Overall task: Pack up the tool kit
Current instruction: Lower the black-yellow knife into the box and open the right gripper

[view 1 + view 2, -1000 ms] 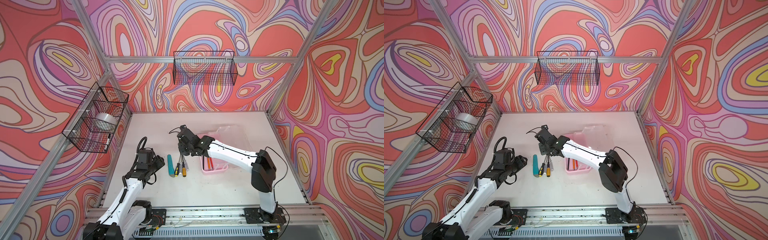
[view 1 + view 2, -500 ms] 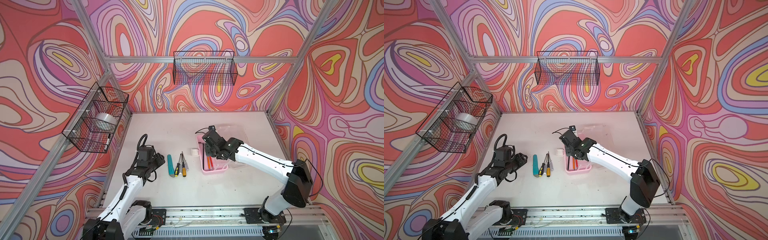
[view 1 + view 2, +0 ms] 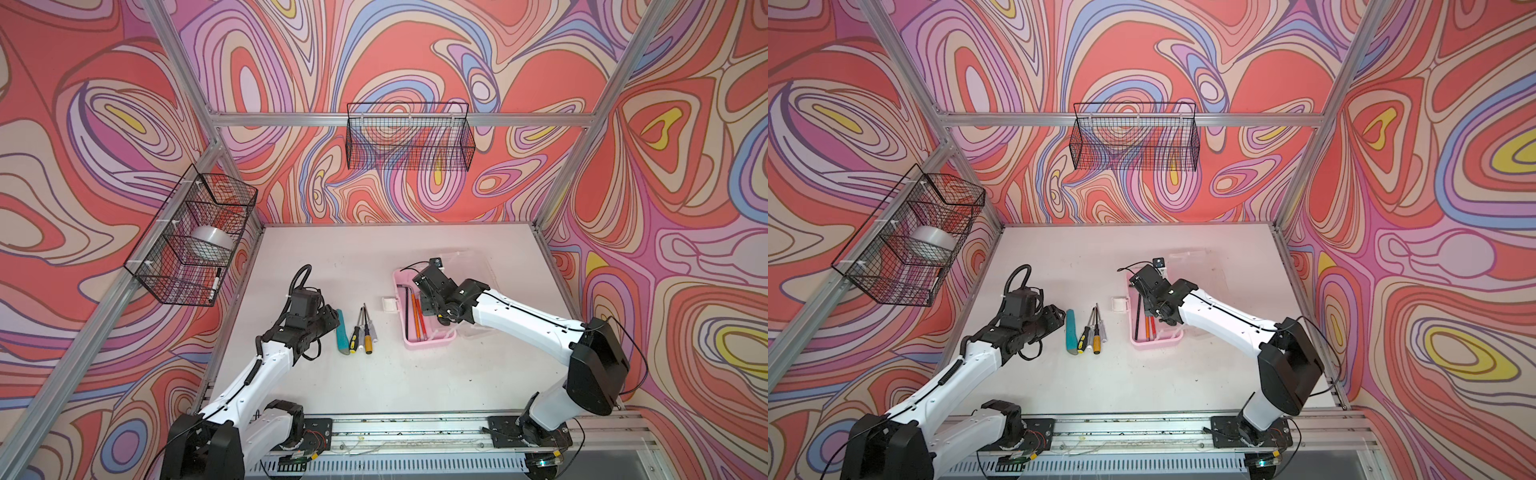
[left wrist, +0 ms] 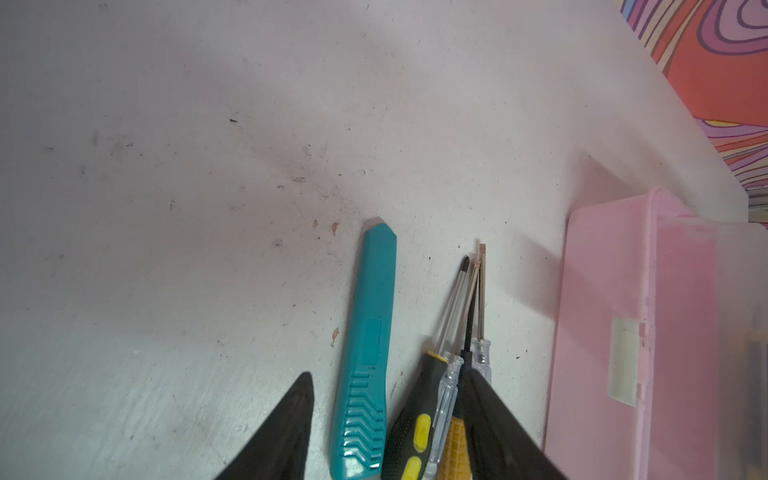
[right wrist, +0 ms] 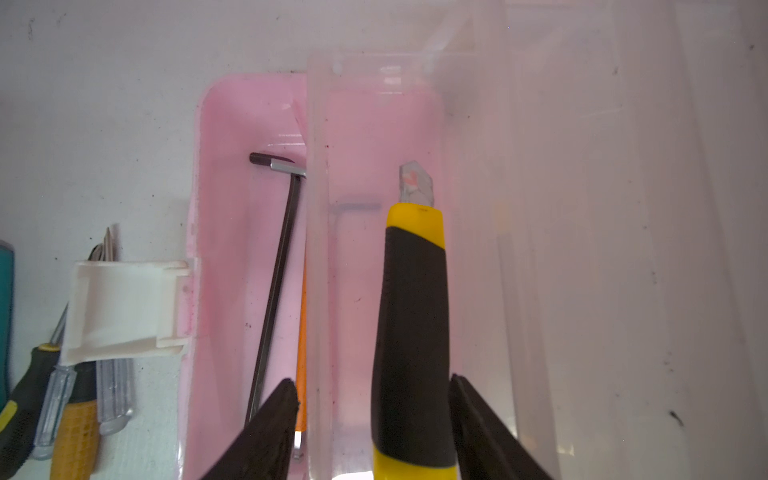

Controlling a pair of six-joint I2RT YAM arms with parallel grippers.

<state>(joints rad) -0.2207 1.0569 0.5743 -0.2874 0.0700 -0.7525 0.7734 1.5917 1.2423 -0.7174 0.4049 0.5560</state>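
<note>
Right wrist view: we saw the right gripper [image 5: 370, 378] with its jaws parted wider than the yellow-black knife [image 5: 411, 316] lying between them. One finger was at the handle and the other stood clear of it. The knife sat over clear plastic [image 5: 357, 124] inside the pink case [image 5: 220, 232]. Beside the free finger lay a black hex key [image 5: 274, 282] and an orange rod [image 5: 302, 332]. In the left wrist view the left gripper [image 4: 385, 374] stood wide and empty over the table [image 4: 166, 208]. The teal knife [image 4: 365, 345] lay between its fingers, the screwdrivers [image 4: 407, 415] ran under one finger, and the case was just beyond.
</note>
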